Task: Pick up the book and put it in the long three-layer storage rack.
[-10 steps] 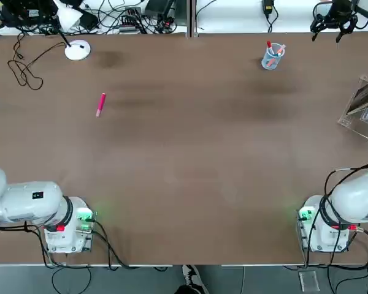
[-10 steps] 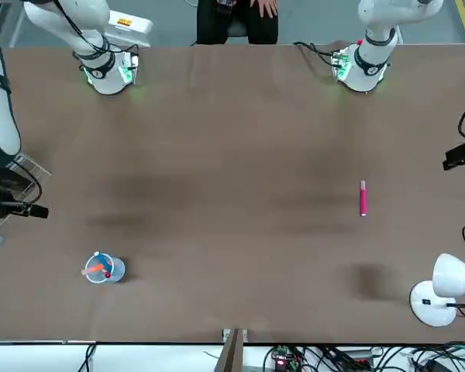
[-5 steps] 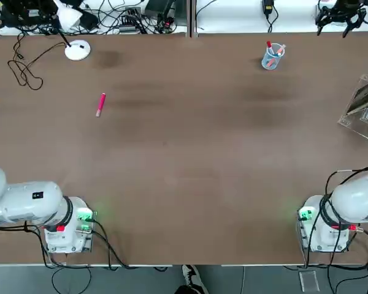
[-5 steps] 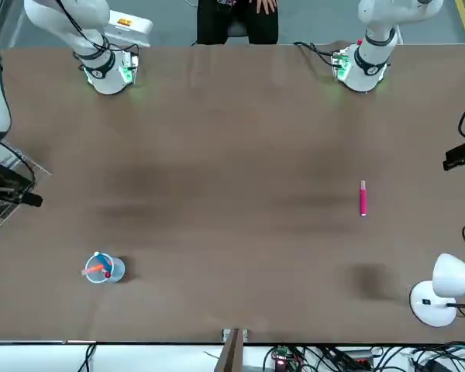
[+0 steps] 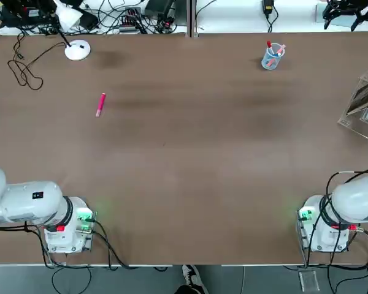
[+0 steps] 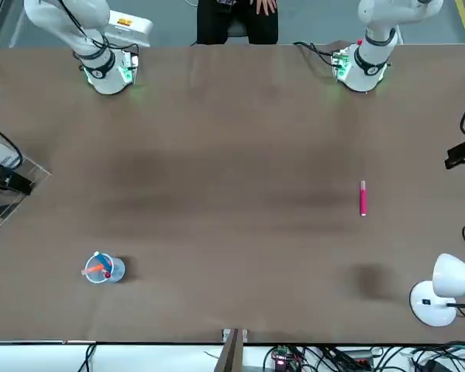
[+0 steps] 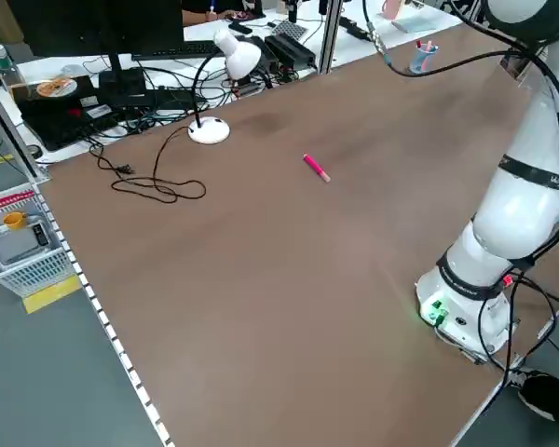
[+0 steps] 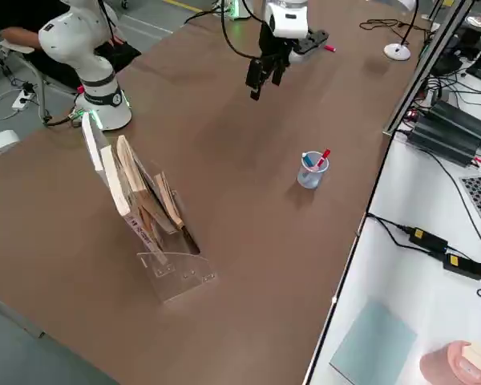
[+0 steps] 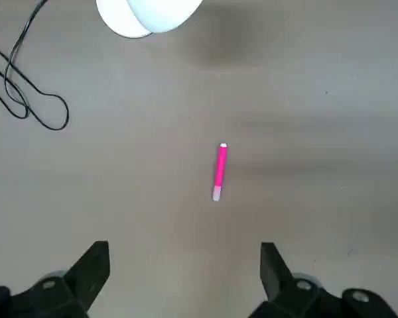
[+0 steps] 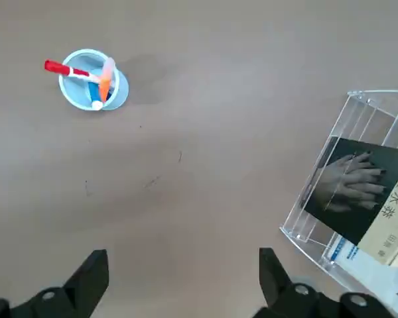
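Observation:
The book (image 10: pixel 355 189), dark with a pale hand image, leans inside the long three-layer storage rack (image 10: pixel 368 109), a clear acrylic stand at the table's right edge (image 5: pixel 356 119); the right side view shows it (image 8: pixel 176 277) holding several books. My right gripper (image 10: pixel 183 262) hovers high over the far right of the table (image 5: pixel 345 7), open and empty, apart from the rack. Over the pink pen, my left gripper (image 9: pixel 184 255) hangs high, open and empty, and shows in the right side view (image 8: pixel 264 74).
A clear cup of pens (image 5: pixel 272 56) stands at the far side, left of the rack. A pink pen (image 5: pixel 100 104) lies on the left half. A white desk lamp (image 5: pixel 76 49) and a black cable (image 5: pixel 24 70) sit at the far left. A person (image 6: pixel 236 15) is behind the arm bases.
My right gripper has drifted farther toward the table's far right corner and away from the rack. The left arm, book and rack have not moved.

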{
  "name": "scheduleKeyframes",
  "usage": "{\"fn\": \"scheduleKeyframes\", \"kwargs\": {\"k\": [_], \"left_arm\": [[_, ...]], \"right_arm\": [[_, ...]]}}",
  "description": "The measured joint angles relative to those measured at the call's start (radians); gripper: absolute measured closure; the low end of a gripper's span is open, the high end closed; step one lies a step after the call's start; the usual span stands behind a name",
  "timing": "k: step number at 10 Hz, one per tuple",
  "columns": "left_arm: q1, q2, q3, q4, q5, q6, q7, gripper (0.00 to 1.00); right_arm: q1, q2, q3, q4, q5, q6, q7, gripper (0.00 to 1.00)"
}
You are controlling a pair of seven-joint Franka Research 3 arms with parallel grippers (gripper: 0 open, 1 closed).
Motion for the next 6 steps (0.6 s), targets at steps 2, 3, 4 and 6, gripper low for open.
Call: {"fn": "scheduleKeyframes", "kwargs": {"k": [2,3,4,6], "left_arm": [[0.000,0.000,0.000,0.000,0.000,0.000,0.000,0.00],[0.000,0.000,0.000,0.000,0.000,0.000,0.000,0.00],[0.000,0.000,0.000,0.000,0.000,0.000,0.000,0.00],[0.000,0.000,0.000,0.000,0.000,0.000,0.000,0.00]], "right_arm": [[0.000,-0.024,-0.001,-0.023,0.000,0.000,-0.049,0.00],[0.000,-0.036,-0.001,-0.031,0.000,0.000,-0.077,0.00],[0.000,-0.048,-0.002,-0.039,0.000,0.000,-0.098,0.00],[0.002,-0.083,-0.001,-0.050,0.000,0.000,-0.116,0.00]]}}
